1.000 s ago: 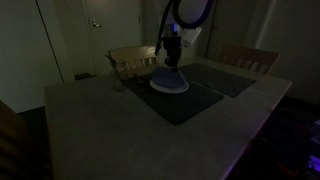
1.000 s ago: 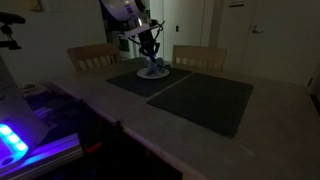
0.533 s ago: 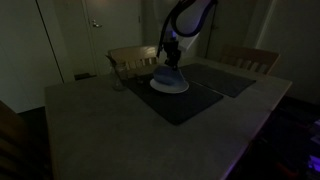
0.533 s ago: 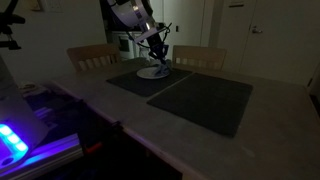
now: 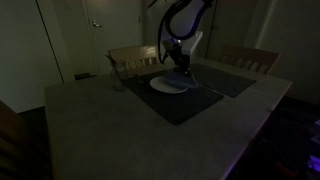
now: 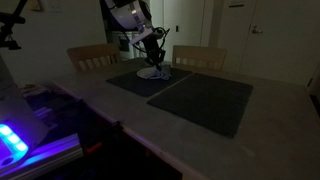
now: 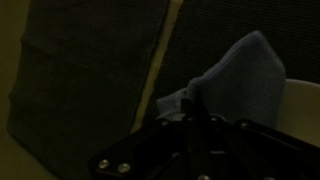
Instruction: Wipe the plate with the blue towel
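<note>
A white plate (image 5: 166, 85) lies on a dark placemat (image 5: 180, 102) on the table; it also shows in an exterior view (image 6: 148, 73). My gripper (image 5: 179, 63) stands over the plate's far right side, fingers pointing down, also seen in an exterior view (image 6: 155, 57). It is shut on the blue towel (image 5: 182, 74), which hangs down onto the plate. In the wrist view the shut fingers (image 7: 191, 104) pinch the towel (image 7: 245, 72), with a pale strip of plate (image 7: 306, 100) at the right edge.
A second dark placemat (image 5: 232, 80) lies beside the first. Wooden chairs (image 5: 132, 60) stand behind the table's far edge. A small glass (image 5: 118, 84) stands left of the plate. The room is very dim.
My gripper has moved with the towel across the plate, from its middle towards its right side in an exterior view. The plate has stayed in place.
</note>
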`<state>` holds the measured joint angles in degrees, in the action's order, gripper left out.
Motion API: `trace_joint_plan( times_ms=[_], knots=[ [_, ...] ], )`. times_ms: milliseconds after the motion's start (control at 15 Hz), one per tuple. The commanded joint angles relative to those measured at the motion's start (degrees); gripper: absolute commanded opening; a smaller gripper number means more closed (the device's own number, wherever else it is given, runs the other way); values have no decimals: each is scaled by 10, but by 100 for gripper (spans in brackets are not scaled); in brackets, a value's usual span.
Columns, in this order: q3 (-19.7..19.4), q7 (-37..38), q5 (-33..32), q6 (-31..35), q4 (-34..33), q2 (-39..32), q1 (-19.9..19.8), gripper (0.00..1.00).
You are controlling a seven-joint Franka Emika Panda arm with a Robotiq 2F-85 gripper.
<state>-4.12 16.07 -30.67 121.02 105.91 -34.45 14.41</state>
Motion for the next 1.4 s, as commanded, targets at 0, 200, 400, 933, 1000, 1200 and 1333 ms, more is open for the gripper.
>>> trace_joint_plan(
  times_ms=[0,200,400,933,1000,1200,1333],
  knots=[
    [31,-21,77,4,-13,-17,-30,1],
    [44,-16,147,34,-1,-13,-43,1],
    [54,-25,198,49,1,-10,-51,1],
    [88,-75,324,117,7,-10,-76,1],
    [90,-80,337,126,7,-11,-79,1],
    [87,-87,357,154,7,-12,-83,1],
    [78,-82,351,177,7,-11,-81,1]
  ],
)
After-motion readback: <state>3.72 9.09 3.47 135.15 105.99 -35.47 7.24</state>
